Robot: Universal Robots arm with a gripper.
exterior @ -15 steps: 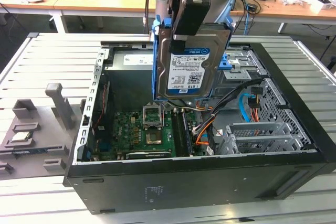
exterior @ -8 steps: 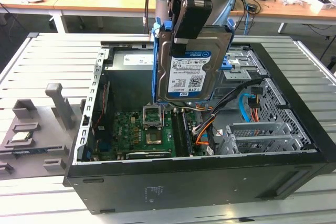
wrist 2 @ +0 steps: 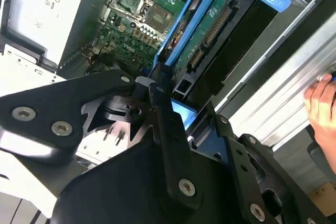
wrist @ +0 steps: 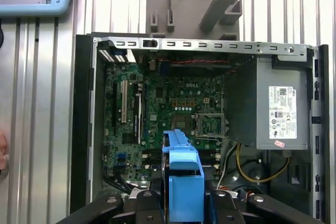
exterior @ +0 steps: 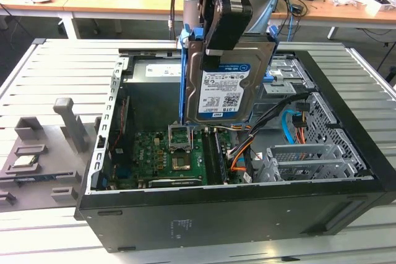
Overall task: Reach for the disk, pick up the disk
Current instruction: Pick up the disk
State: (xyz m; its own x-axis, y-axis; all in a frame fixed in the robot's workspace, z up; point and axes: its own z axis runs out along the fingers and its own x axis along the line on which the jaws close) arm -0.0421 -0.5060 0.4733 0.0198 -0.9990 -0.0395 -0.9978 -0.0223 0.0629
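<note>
The disk [exterior: 224, 88] hangs upright above the open computer case [exterior: 185, 214], its white-and-blue label facing the exterior view and a blue rail down its side. My gripper [exterior: 226, 40] is shut on its upper edge and holds it clear of the case. In the second wrist view the disk's [wrist 2: 212, 30] green circuit side and blue rail run out from between my black fingers [wrist 2: 160, 100]. The first wrist view looks down the disk's blue-railed edge [wrist: 183, 179], with the motherboard [wrist: 173, 108] far below it.
Inside the case are the motherboard [exterior: 170, 153], orange and blue cables [exterior: 291, 125] and a metal drive cage [exterior: 303, 159]. A grey fixture [exterior: 43, 146] sits on the slatted table at the exterior view's left. A person's hand [wrist 2: 321, 108] rests beside the case. Cluttered desks stand behind.
</note>
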